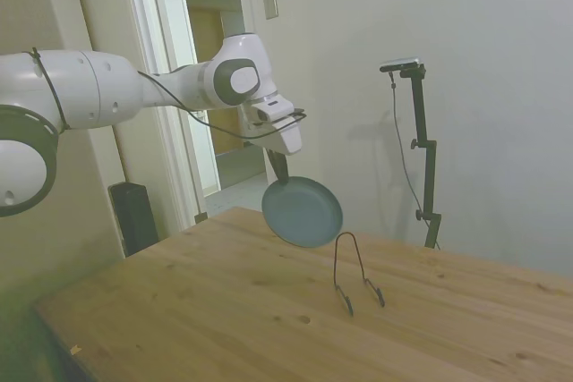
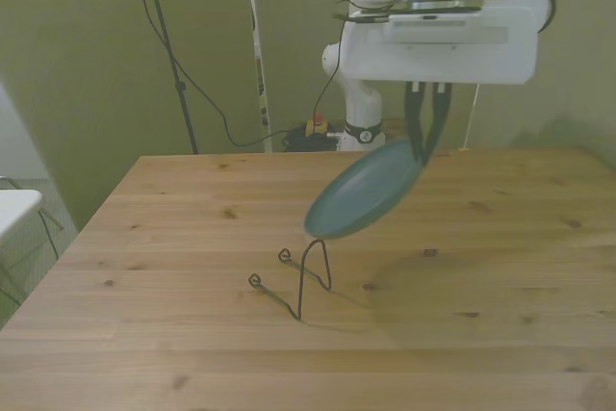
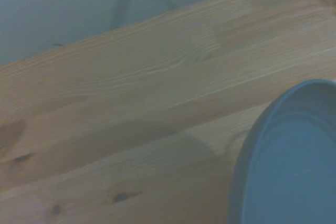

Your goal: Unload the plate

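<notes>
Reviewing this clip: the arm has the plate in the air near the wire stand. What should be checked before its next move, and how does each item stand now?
1. Grip: the gripper is shut on the rim of the round, dull blue-green plate: ok.
2. Plate out of the thin black wire stand: it hangs in the air, tilted, apart from the stand: ok.
3. Plate off the wooden table: its shadow lies on the wood below it: ok.
4. Bare wood to set it down: open boards show on the front view's right of the stand: ok.
5. Grip firmness against slipping: cannot tell.
</notes>
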Action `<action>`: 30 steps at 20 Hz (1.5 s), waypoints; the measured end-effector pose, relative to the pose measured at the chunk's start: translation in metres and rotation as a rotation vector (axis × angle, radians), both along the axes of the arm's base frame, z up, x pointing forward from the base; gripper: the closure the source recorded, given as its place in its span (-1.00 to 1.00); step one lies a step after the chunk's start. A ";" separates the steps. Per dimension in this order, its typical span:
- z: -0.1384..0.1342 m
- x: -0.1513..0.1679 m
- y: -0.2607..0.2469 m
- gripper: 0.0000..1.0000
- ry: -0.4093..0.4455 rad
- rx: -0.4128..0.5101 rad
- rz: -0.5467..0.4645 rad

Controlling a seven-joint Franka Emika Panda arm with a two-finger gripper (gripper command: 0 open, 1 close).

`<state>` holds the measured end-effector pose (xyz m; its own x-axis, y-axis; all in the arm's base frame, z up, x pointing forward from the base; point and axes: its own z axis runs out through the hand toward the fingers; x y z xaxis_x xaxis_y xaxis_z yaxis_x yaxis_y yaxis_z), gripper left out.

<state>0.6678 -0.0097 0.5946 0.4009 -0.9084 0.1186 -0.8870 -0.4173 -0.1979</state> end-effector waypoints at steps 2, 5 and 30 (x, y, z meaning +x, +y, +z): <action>0.000 -0.006 0.017 1.00 0.008 0.004 0.027; -0.008 -0.018 0.035 1.00 0.034 0.006 0.056; -0.134 -0.071 0.059 -1.00 0.135 0.030 0.142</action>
